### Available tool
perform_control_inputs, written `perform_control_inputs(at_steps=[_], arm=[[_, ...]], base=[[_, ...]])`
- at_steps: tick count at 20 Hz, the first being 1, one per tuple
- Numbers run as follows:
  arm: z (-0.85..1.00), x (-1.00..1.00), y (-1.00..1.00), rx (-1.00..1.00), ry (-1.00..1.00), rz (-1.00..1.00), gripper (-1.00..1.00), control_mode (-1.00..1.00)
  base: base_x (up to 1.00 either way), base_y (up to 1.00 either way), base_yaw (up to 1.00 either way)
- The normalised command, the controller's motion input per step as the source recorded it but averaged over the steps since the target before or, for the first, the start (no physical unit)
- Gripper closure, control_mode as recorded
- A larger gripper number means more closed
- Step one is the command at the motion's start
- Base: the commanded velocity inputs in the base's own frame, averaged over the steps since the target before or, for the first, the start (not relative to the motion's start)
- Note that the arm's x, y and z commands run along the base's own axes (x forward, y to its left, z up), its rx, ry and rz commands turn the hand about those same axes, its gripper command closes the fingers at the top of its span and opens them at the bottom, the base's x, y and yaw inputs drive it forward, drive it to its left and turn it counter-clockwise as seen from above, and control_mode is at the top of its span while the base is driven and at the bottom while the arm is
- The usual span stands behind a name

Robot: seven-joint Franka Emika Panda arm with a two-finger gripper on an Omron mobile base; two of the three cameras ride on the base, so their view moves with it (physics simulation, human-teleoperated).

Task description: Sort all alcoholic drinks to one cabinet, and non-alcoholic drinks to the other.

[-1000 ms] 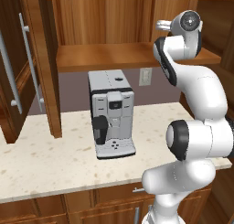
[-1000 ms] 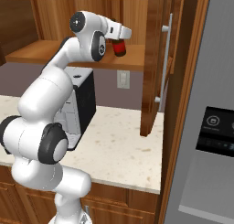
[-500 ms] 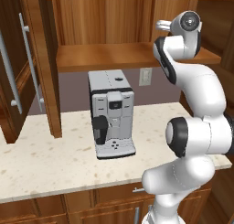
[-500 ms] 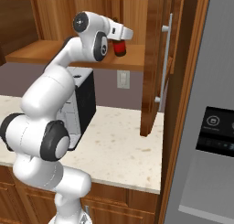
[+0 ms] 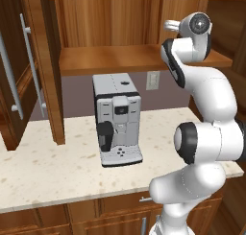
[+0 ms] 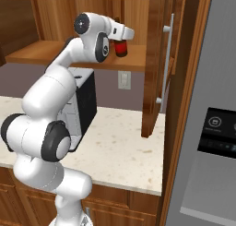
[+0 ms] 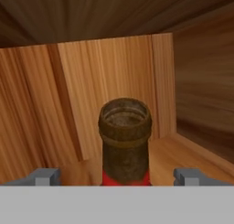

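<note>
The end effector [image 7: 117, 176] stands open inside the upper cabinet [image 7: 114, 81], its fingertips [image 7: 45, 176] wide apart on either side of a bottle [image 7: 124, 143] and clear of it. The bottle stands upright on the cabinet shelf [image 6: 133, 62], near the right wall. Below, a coffee machine [image 5: 116, 119] sits on the countertop [image 5: 53, 169].

Bottle [image 7: 124, 143] body cut off below neck in hand view; label unreadable; mostly hidden behind wrist in right base view.
</note>
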Motion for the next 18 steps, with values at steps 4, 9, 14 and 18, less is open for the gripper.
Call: perform_control_inputs(at_steps=[4,9,14,18], arm=[[0.09,0.0,0.0,0.01,-0.04,0.0,-1.0,-1.0],[0.12,0.0,0.0,0.0,-0.01,0.0,-1.0,-1.0],[0.11,0.09,0.0,0.0,0.0,0.0,-1.0,-1.0],[0.05,0.2,0.02,0.01,0.0,0.0,-1.0,-1.0]], base=[[0.0,0.0,0.0],[0.0,0.0,0.0],[0.0,0.0,0.0],[0.0,0.0,0.0]])
